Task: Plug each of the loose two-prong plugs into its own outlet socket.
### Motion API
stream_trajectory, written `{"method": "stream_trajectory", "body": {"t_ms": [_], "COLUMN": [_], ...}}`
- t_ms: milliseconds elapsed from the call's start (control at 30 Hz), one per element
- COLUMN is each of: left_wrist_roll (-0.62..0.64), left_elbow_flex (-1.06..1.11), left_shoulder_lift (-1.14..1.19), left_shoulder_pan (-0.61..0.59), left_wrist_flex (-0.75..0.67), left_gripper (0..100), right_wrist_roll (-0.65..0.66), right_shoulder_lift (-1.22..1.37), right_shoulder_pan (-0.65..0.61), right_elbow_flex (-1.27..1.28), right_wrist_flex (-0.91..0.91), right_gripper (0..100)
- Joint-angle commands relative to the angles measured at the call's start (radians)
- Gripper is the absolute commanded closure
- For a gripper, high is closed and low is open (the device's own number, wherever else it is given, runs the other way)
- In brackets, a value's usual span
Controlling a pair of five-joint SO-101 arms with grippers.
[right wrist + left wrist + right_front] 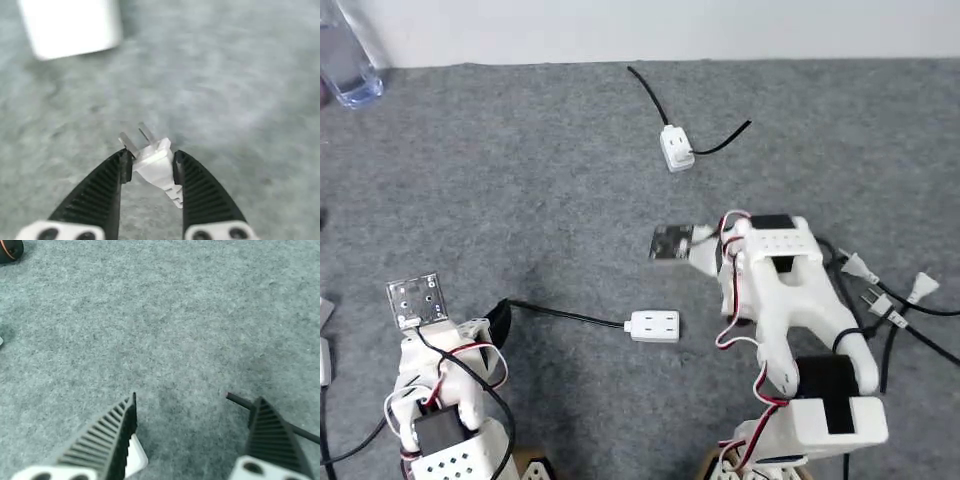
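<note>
Two-prong plug, white, pinched by its body between the right jaws, prongs sticking out past the tips toward a blurred white block, not touching it. Left jaws spread wide, nothing between them, low over the grey surface, black cord just beside one tip. High view: outlet strip mid-surface between the arms, second outlet farther back, more loose plugs beside the right arm.

Left hand spread wide; right hand pinching plug (arm stretched forward).
</note>
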Motion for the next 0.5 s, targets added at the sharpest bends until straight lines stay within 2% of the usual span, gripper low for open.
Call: {"method": "stream_trajectory", "body": {"t_ms": [0,200,467], "left_wrist_roll": [-0.002,-0.002,-0.002], "left_elbow_flex": [-0.004,-0.004,-0.004], "left_shoulder_lift": [0.000,0.000,0.000], "left_shoulder_pan": [0.002,0.002,0.002], "left_wrist_flex": [-0.020,-0.020,-0.020], "left_gripper": [66,66,66], "right_wrist_roll": [-0.086,-0.167,-0.250], "right_shoulder_lift": [-0.035,-0.087,-0.088], "right_shoulder_pan": [-0.013,-0.061,-0.087], "right_elbow_flex": [-0.078,-0.061,0.083], "right_wrist_flex": [-0.010,-0.025,-0.236], "right_gripper": [99.0,99.0,98.7]}}
